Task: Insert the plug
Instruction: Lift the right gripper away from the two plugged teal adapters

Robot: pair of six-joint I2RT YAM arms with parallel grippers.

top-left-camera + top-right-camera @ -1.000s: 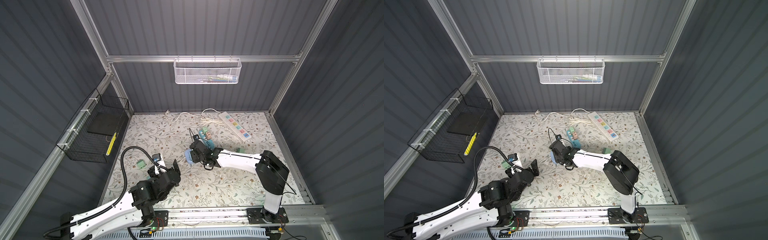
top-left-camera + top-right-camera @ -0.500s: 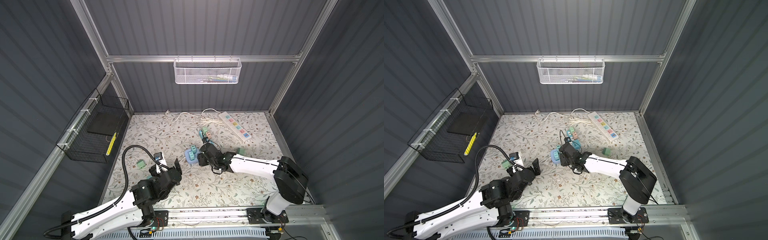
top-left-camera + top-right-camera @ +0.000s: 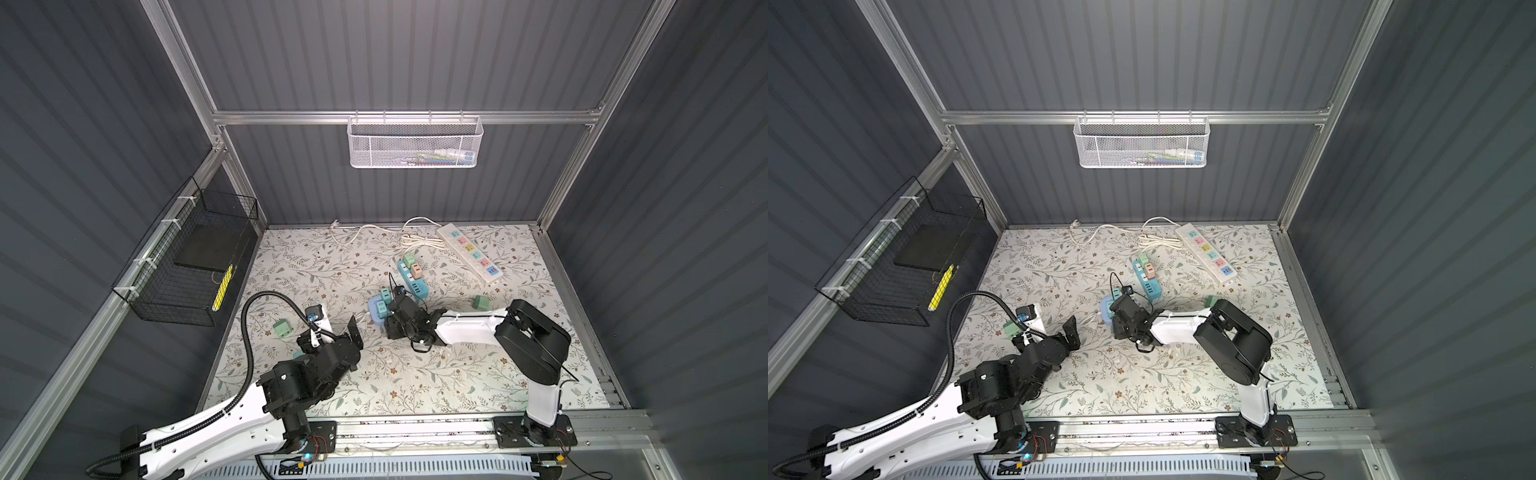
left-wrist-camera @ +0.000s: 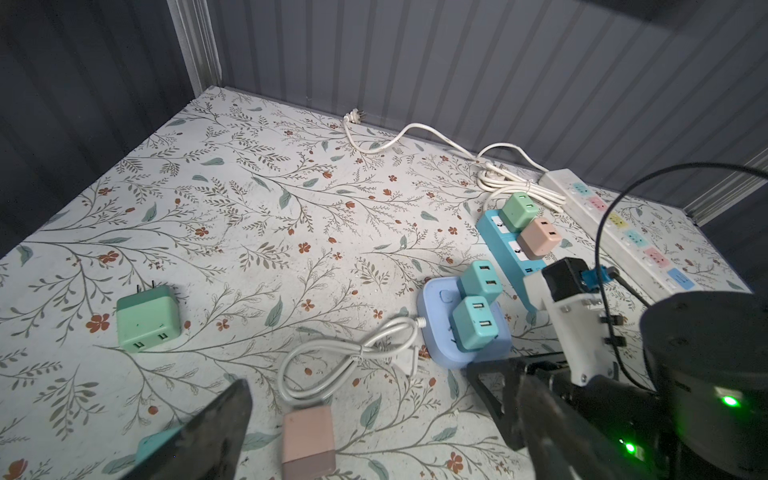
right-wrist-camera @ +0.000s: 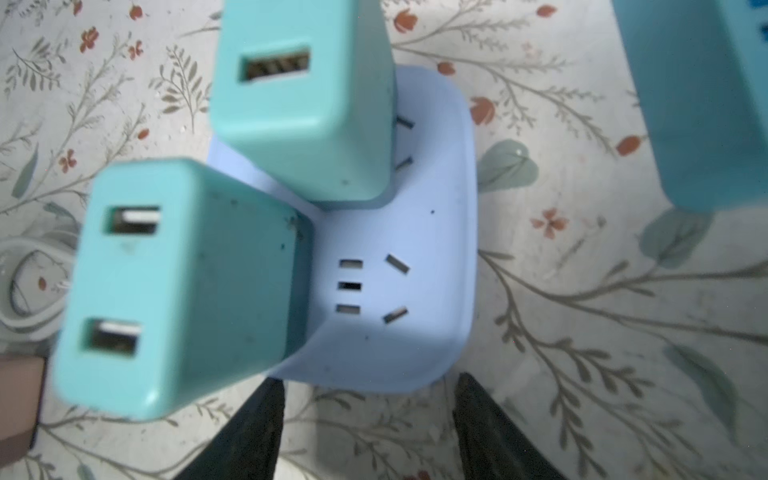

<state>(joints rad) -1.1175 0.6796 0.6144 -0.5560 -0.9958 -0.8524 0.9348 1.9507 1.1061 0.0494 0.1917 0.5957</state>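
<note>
A lavender socket block (image 5: pixel 399 232) lies mid-mat, also in both top views (image 3: pixel 374 318) (image 3: pixel 1106 316). Two teal plugs (image 5: pixel 178 282) (image 5: pixel 303 95) stand in it, and one set of holes (image 5: pixel 370 286) beside them is free. My right gripper (image 5: pixel 365 415) (image 3: pixel 390 326) is open just off the block's near edge, holding nothing. My left gripper (image 4: pixel 382 395) (image 3: pixel 332 332) is wide open low over the mat. A loose pink plug (image 4: pixel 309 440) lies on the mat between its fingers, untouched. A teal plug (image 4: pixel 156 442) is partly hidden behind one finger.
The block's coiled white cable (image 4: pixel 353 357) lies beside the pink plug. A green plug (image 4: pixel 147 318) lies prongs-up at the left, another (image 3: pixel 481 302) at the right. A blue strip (image 3: pixel 411 276) carries green and pink plugs. A white strip (image 3: pixel 467 253) lies behind.
The right arm's elbow swung out to the right and came back. Its gripper has drawn a little back from the socket block toward the front. The left arm has barely moved.
</note>
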